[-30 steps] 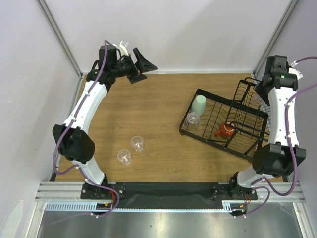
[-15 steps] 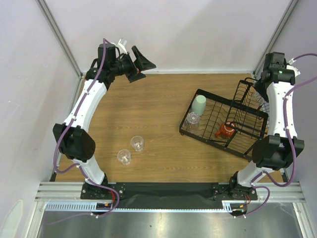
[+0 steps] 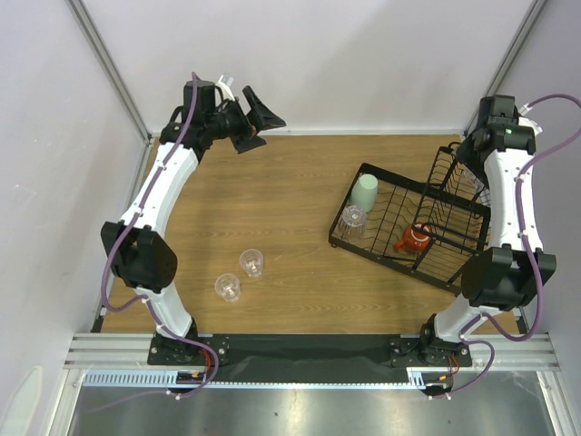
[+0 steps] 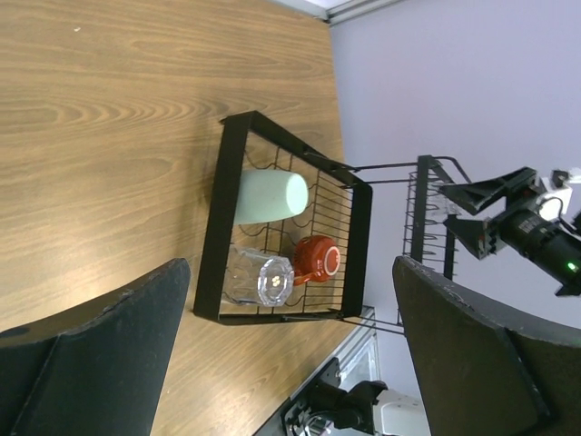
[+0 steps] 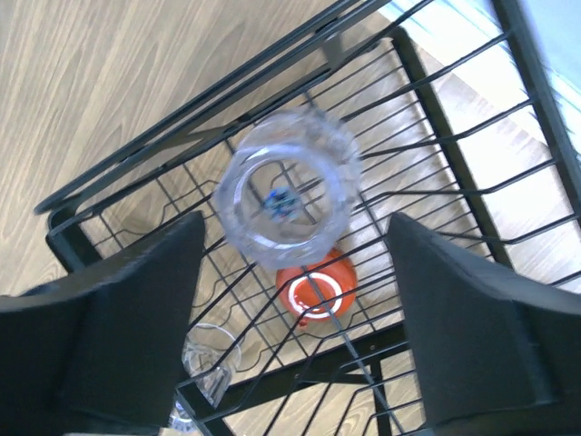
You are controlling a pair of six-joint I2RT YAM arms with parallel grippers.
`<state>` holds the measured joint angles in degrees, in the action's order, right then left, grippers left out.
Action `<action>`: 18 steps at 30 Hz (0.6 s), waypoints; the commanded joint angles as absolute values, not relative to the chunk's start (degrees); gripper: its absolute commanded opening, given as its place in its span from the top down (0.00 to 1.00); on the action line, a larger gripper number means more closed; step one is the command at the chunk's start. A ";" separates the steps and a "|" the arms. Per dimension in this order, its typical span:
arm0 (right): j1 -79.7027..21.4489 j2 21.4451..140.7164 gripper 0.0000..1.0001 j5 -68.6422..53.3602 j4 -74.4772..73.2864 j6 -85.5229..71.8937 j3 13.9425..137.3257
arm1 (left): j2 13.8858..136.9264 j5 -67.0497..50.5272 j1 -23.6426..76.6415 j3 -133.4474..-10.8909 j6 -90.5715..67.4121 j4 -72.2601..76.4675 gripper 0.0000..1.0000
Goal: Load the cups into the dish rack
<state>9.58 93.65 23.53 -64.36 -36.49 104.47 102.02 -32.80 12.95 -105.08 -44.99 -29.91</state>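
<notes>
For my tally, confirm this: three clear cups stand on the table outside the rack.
Wrong: two clear cups stand on the table outside the rack, not three. The top view shows it.

White arms [image 3: 168, 182], black joints [image 3: 141, 263], purple cables [image 3: 543, 263], matte-black left claw [image 4: 290, 268] and right claw [image 5: 297, 227].

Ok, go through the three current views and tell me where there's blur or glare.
Right wrist: the clear cup is smeared by blur, and the top right corner is washed out bright. Left wrist: the dish rack is sharp; the near fingers are dark and soft-edged. Top external: even light, soft shadows, a pale sheen on the metal strip at the bottom.
</notes>
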 commanded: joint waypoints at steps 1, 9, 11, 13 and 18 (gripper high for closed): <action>7.65 93.87 0.11 24.08 -63.37 -35.33 105.29 | 102.13 -30.42 13.27 -109.41 -44.04 -31.90 0.00; 6.06 91.50 0.00 25.23 -64.60 -34.81 107.14 | 102.66 -27.43 14.32 -112.32 -41.84 -38.05 0.00; 5.63 90.62 0.00 24.52 -65.30 -33.84 107.66 | 101.43 -26.90 14.94 -111.89 -40.96 -38.23 0.01; 5.10 88.95 0.00 23.56 -65.65 -33.49 107.32 | 100.46 -25.06 15.73 -111.10 -40.17 -38.76 0.00; 2.82 84.74 0.00 21.36 -66.97 -30.33 106.09 | 97.12 -21.01 18.28 -108.02 -38.50 -40.43 0.00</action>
